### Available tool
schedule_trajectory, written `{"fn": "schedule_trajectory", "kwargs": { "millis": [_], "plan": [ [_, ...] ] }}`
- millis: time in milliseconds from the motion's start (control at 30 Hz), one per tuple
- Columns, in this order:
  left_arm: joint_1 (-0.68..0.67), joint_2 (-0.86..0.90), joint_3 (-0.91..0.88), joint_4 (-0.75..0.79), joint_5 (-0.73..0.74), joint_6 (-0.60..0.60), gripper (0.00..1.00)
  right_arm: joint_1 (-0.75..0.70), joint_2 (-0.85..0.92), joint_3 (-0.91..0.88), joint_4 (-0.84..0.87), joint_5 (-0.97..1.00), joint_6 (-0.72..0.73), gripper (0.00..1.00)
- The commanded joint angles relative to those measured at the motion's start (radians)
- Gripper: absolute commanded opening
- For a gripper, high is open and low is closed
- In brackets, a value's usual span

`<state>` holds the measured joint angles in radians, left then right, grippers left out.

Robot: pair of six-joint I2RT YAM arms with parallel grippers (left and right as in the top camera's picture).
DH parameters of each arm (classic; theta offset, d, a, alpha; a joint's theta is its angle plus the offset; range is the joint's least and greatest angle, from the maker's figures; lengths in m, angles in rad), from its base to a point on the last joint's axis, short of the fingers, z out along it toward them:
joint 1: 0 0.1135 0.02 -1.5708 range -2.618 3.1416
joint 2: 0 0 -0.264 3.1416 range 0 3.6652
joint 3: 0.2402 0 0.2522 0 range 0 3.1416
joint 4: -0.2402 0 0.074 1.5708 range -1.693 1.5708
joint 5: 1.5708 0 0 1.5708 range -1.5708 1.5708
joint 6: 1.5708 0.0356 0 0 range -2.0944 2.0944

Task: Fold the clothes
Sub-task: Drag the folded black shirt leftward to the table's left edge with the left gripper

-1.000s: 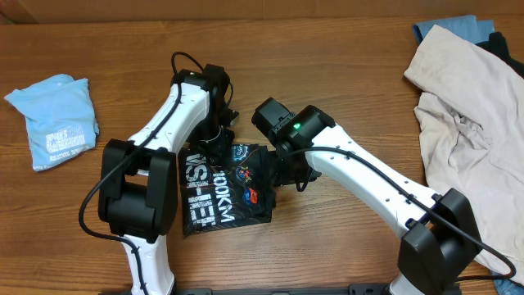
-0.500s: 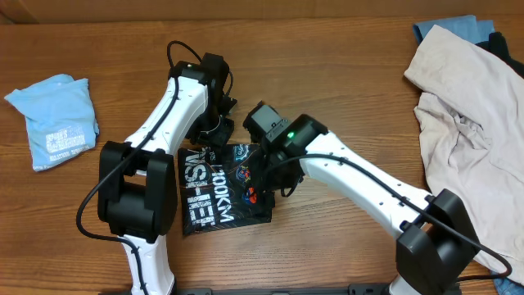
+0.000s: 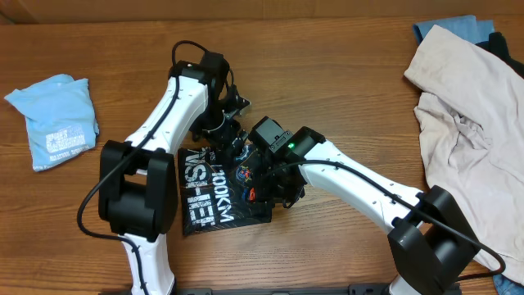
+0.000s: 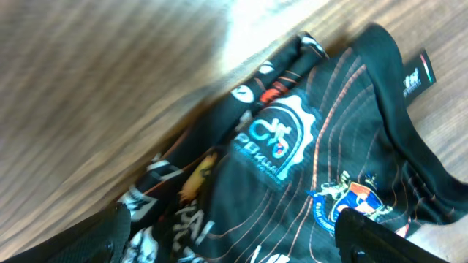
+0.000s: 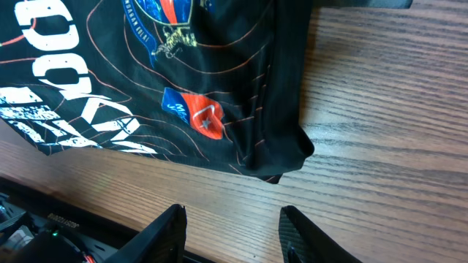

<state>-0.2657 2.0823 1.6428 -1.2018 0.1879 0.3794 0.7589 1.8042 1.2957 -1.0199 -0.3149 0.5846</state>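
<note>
The black T-shirt (image 3: 214,197) is seen folded into a compact rectangle at the middle of the table (image 3: 344,90), towards its front edge. Big white lettering is turned up, and thin orange contour lines run across the cloth. At the shirt's far edge the left gripper (image 3: 232,139) is positioned over the fabric. In the left wrist view its two fingers (image 4: 110,234) are spread wide to either side of the frame, nothing is clasped between them, and the printed crests (image 4: 276,139) lie below. Over the shirt's right edge the right gripper (image 3: 277,187) is poised. From its wrist camera the jaws are shown partly parted and empty, with bare wood beneath them and the shirt's folded corner just ahead. Well apart on the left, a light-blue garment (image 3: 56,119) is laid folded. At the right end a cream garment (image 3: 463,123) is heaped loose, with a blue garment (image 3: 446,27) showing at its far side.
</note>
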Motion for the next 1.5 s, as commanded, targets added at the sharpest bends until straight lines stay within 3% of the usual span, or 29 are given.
{"fn": "schedule_trajectory", "kwargs": {
  "millis": [0, 200, 333, 467, 600, 667, 800, 967, 1267, 1467],
  "plan": [
    [0.005, 0.077, 0.017, -0.009, 0.05, 0.093, 0.94, -0.01, -0.007, -0.006, 0.001, -0.009, 0.018, 0.45],
    [-0.003, 0.174, 0.017, -0.019, 0.098, 0.094, 0.92, -0.025, -0.007, -0.006, -0.011, -0.008, 0.018, 0.45],
    [-0.019, 0.214, 0.017, -0.124, 0.1, 0.116, 0.83, -0.031, -0.007, -0.006, -0.01, -0.008, 0.017, 0.45],
    [-0.027, 0.228, 0.015, -0.202, 0.088, 0.141, 0.57, -0.037, -0.007, -0.006, -0.01, -0.008, 0.014, 0.45],
    [-0.026, 0.228, 0.015, -0.196, 0.068, 0.148, 0.16, -0.047, -0.007, -0.006, -0.015, -0.008, 0.01, 0.45],
    [-0.025, 0.228, 0.015, -0.165, 0.068, 0.134, 0.04, -0.047, -0.007, -0.006, -0.018, -0.008, 0.005, 0.45],
    [-0.014, 0.228, 0.015, -0.098, 0.066, 0.088, 0.04, -0.048, -0.007, -0.006, -0.022, -0.008, -0.008, 0.45],
    [0.036, 0.228, 0.017, -0.031, 0.034, -0.052, 0.04, -0.048, -0.007, -0.006, -0.025, 0.002, -0.009, 0.45],
    [0.272, 0.227, 0.065, -0.013, 0.049, -0.267, 0.04, -0.048, -0.007, -0.006, -0.038, 0.063, -0.012, 0.45],
    [0.405, 0.209, 0.134, -0.016, 0.043, -0.298, 0.04, -0.05, -0.012, 0.023, -0.086, 0.19, -0.013, 0.45]
  ]
}}
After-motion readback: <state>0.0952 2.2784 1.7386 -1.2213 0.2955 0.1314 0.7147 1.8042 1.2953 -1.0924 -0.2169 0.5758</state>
